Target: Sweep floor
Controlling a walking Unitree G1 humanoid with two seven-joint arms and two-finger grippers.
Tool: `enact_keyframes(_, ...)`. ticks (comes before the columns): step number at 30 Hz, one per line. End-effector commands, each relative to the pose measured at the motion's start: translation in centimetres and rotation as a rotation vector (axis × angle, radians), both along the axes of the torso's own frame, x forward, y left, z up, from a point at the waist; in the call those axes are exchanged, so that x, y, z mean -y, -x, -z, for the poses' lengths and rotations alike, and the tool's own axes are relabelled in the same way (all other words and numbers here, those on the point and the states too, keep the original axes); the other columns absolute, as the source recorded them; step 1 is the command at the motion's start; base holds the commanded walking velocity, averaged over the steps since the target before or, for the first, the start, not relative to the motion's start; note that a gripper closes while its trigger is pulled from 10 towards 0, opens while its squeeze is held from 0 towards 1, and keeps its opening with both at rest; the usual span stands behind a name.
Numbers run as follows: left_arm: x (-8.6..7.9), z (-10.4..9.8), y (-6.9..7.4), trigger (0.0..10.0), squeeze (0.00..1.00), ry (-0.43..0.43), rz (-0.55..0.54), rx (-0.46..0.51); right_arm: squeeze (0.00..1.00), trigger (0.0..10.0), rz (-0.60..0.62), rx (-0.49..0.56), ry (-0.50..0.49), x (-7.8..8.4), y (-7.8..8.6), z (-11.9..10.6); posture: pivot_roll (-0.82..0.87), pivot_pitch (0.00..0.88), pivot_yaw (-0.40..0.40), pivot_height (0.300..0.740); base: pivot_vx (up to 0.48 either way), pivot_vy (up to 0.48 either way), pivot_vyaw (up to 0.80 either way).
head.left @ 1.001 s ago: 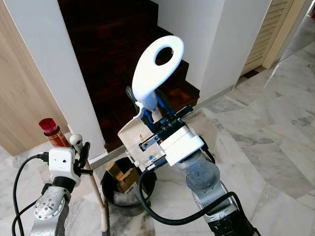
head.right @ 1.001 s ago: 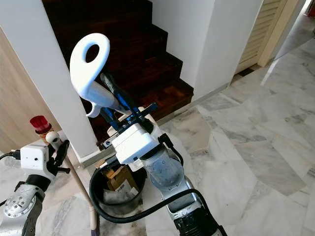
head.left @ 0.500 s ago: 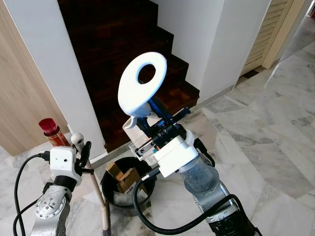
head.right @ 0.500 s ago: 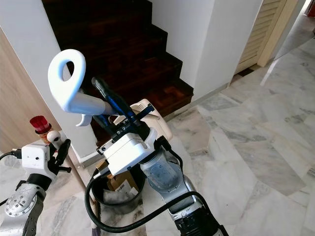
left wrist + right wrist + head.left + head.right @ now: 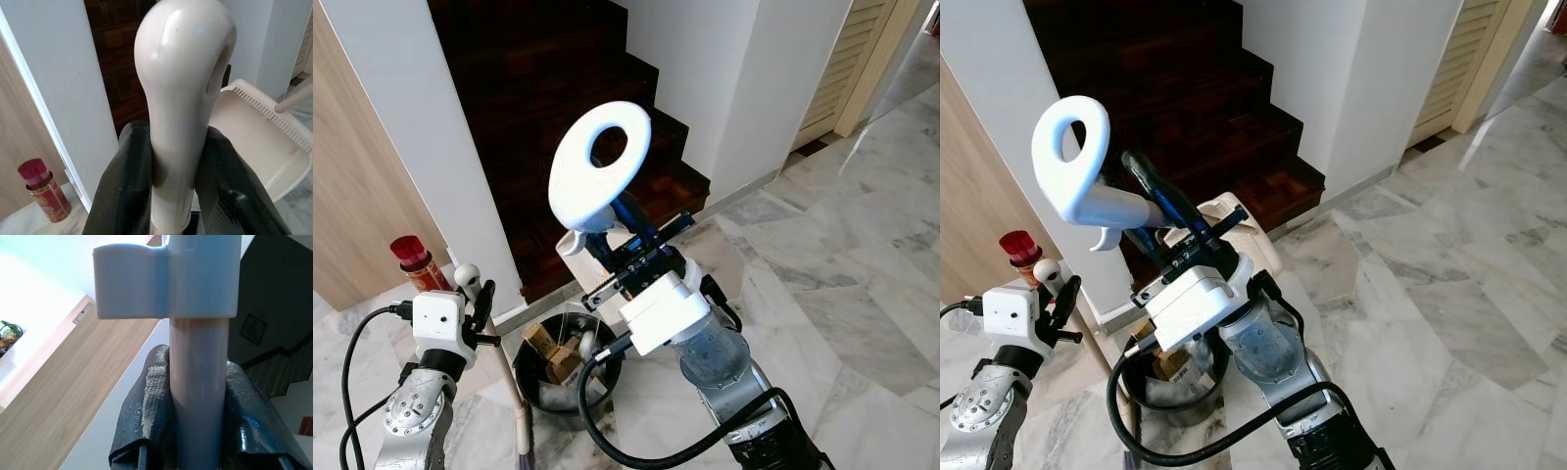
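Since a second ago right gripper point(image 5: 628, 257) has kept the dustpan point(image 5: 1234, 230) over the bin point(image 5: 536, 397), jaws clamped on its upright handle; left gripper point(image 5: 481, 311) clamps the broom point(image 5: 509, 392) beside it.

No text, label, brand, number or sign can be read on anything here

One dustpan point(image 5: 266, 132), one broom handle point(image 5: 181, 98), one black bin point(image 5: 533, 387) and one red-capped can point(image 5: 419, 262) are counted.
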State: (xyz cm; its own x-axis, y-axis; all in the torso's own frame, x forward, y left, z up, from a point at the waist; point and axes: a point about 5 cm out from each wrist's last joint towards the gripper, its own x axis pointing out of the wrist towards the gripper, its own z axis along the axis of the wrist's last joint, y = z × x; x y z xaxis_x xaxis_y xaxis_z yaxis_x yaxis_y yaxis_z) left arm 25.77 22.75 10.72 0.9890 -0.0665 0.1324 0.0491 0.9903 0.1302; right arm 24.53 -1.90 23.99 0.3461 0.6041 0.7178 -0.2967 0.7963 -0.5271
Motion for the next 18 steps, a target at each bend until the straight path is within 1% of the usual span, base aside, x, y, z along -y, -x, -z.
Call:
enact_keyframes(1,0.2,-0.6,-0.3,10.0,0.0,-0.016,0.004,0.034,0.0,10.0,-0.04,0.109,-0.027,-0.3,1.1,-1.8,0.09,0.055,-0.009,0.74,0.0,0.0,0.0)
enact_keyframes(5,0.2,-0.6,-0.3,10.0,0.0,-0.017,0.004,0.034,0.0,10.0,-0.023,0.063,-0.038,-0.2,0.7,-1.5,0.09,0.055,-0.008,0.74,0.0,0.0,0.0)
enact_keyframes(6,0.2,-0.6,-0.3,10.0,0.0,-0.017,0.004,0.034,0.0,10.0,0.006,-0.007,-0.08,0.2,-0.1,-1.3,0.09,0.056,-0.008,0.74,0.0,0.0,0.0)
enact_keyframes(8,0.3,-0.6,-0.3,10.0,0.0,-0.016,0.005,0.034,0.0,10.0,0.034,-0.07,-0.116,0.6,-0.9,-1.2,0.09,0.058,-0.008,0.74,0.0,0.0,0.0)
enact_keyframes(10,0.4,-0.6,-0.3,10.0,0.0,-0.015,0.008,0.034,0.0,10.0,0.056,-0.159,-0.183,1.4,-1.9,-0.9,0.09,0.057,-0.007,0.74,0.0,0.0,0.0)
enact_keyframes(11,0.5,-0.5,-0.3,10.0,0.0,-0.014,0.011,0.032,0.0,10.0,0.089,-0.254,-0.254,2.2,-3.1,-0.6,0.09,0.059,-0.007,0.74,0.0,0.0,0.0)
enact_keyframes(13,0.5,-0.5,-0.3,10.0,0.0,-0.013,0.012,0.032,0.0,10.0,0.102,-0.297,-0.291,2.7,-3.5,-0.4,0.09,0.059,-0.007,0.74,0.0,0.0,0.0)
enact_keyframes(16,0.5,-0.5,-0.3,10.0,0.0,-0.012,0.013,0.031,0.0,10.0,0.145,-0.383,-0.395,3.9,-4.6,-0.1,0.09,0.059,-0.007,0.74,0.0,0.0,0.0)
enact_keyframes(18,0.5,-0.5,-0.3,10.0,0.0,-0.011,0.013,0.031,0.0,10.0,0.177,-0.452,-0.484,5.0,-5.3,0.1,0.09,0.06,-0.005,0.74,0.0,0.0,0.0)
